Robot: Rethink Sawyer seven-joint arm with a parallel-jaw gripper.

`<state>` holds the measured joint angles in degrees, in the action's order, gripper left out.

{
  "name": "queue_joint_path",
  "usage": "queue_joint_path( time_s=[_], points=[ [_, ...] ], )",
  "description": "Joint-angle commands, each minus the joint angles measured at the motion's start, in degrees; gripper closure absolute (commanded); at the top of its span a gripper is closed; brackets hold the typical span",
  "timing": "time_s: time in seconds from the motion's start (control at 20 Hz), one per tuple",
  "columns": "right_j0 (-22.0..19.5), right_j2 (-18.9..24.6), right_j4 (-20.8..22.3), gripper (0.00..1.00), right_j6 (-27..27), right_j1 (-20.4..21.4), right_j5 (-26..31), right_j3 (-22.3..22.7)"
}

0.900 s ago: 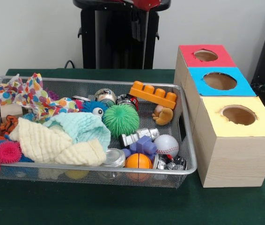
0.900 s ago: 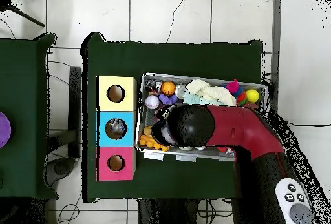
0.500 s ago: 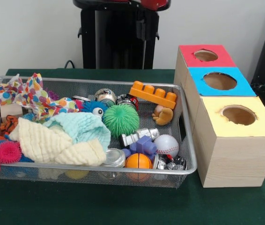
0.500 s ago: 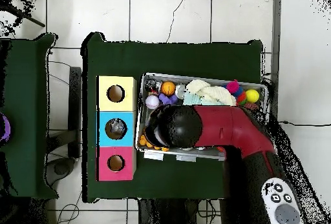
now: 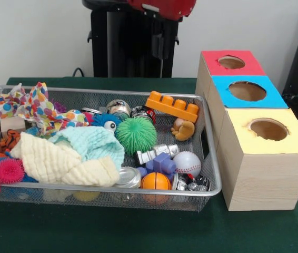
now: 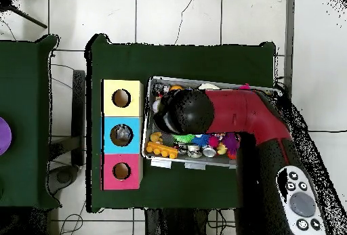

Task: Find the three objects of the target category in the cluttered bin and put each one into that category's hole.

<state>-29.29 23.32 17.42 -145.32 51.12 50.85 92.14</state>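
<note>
The silver wire-mesh bin (image 5: 101, 188) holds mixed clutter: cloths, spiky balls, toys and metal cans. No crushed clear plastic bottle shows in it. In the overhead view the red and black arm (image 6: 234, 114) reaches over the bin (image 6: 196, 165). Its black end (image 6: 184, 110) covers the bin's far left part and hides whatever is beneath it, including the gripper. In the front view a red part of the arm (image 5: 165, 6) shows at the top edge, with the dark gripper below it. Something pale shows inside the blue box's hole (image 6: 120, 135).
Three wooden boxes with round holes stand beside the bin: red-topped (image 5: 212, 60), blue-topped (image 5: 275, 97), yellow-topped (image 5: 244, 137). In the bin lie a white baseball (image 5: 187, 163), an orange toy brick (image 5: 172, 105), a green spiky ball (image 5: 136, 134), metal cans (image 5: 119, 108) and cloths (image 5: 59, 158).
In the overhead view the arm's end has moved a little toward the bin's far side. More red arm shows at the front view's top edge. The bin's contents have not moved.
</note>
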Motion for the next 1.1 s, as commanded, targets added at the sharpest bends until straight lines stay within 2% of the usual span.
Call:
queue_joint_path(
  time_s=[0.05, 0.45, 0.65, 0.95, 1.1],
  points=[
    [-1.83, 2.83, 5.22, 1.0, 16.47, -7.3, 8.25, -12.0],
    [-4.1, 5.18, 7.68, 1.0, 23.77, -12.96, 9.95, -20.06],
    [-4.74, 5.82, 7.51, 1.0, 25.53, -13.61, 11.42, -21.75],
    [-3.88, 6.41, 7.41, 1.0, 28.68, -16.57, 16.49, -29.32],
    [-3.86, 6.36, 6.59, 1.0, 28.84, -17.76, 15.96, -29.88]
  ],
)
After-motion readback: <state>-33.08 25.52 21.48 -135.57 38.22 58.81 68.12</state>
